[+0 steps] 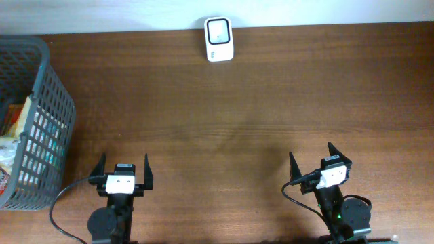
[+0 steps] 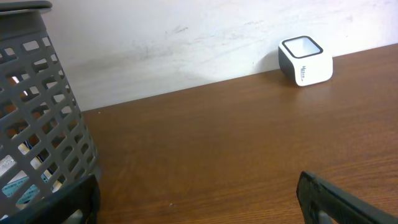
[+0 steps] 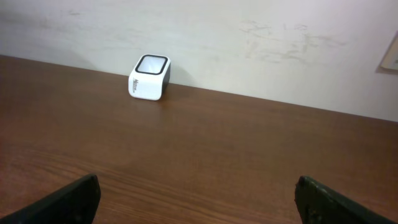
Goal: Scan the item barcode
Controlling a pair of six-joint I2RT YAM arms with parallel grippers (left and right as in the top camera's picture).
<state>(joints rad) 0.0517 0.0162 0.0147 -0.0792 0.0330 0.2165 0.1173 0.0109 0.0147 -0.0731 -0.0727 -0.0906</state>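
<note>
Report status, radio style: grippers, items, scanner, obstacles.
Open, empty: left gripper, right gripper. Untouched packaged items inside grey basket. Far side: barcode scanner. Nothing blocking.

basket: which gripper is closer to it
Left. The left gripper sits close beside the basket, by its near corner; the right gripper is far off across the table.

You've got 1 barcode scanner (image 1: 219,39), 1 grey basket (image 1: 42,102) (packets (image 1: 12,125) inside, can't count), 2 tools: left tool (image 1: 124,157), right tool (image 1: 311,150), 1 desk (image 1: 237,122)
</note>
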